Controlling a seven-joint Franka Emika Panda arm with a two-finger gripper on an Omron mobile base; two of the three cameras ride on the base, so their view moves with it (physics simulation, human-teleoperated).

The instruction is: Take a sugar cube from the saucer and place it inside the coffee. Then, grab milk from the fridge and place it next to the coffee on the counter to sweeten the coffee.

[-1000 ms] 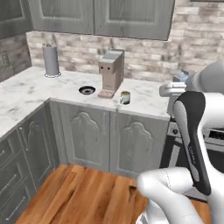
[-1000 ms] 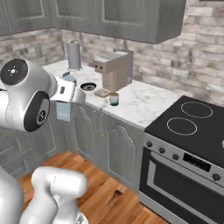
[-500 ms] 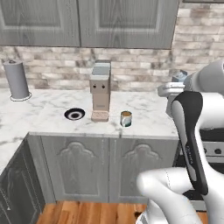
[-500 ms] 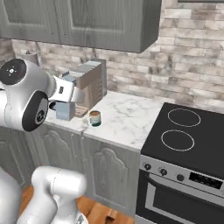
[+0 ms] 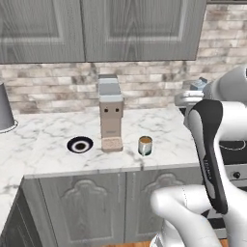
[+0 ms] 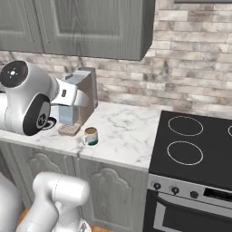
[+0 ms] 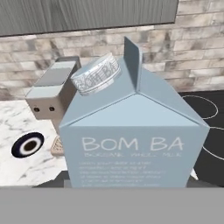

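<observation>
Milk (image 7: pixel 133 140): pale blue carton, upright, carried in the gripper (image 6: pixel 69 105), fingers closed on it. Coffee (image 5: pixel 144 145): on counter (image 5: pixel 48 154), saucer (image 5: pixel 79 144) at its 9 o'clock beyond the coffee machine (image 5: pixel 111 116).

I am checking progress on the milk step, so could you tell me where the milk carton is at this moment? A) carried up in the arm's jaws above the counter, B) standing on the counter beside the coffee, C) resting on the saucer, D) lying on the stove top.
A: the milk carton fills the hand view close to the camera, and in the right base view it hangs at the arm's end above the counter, away from the coffee.
</observation>
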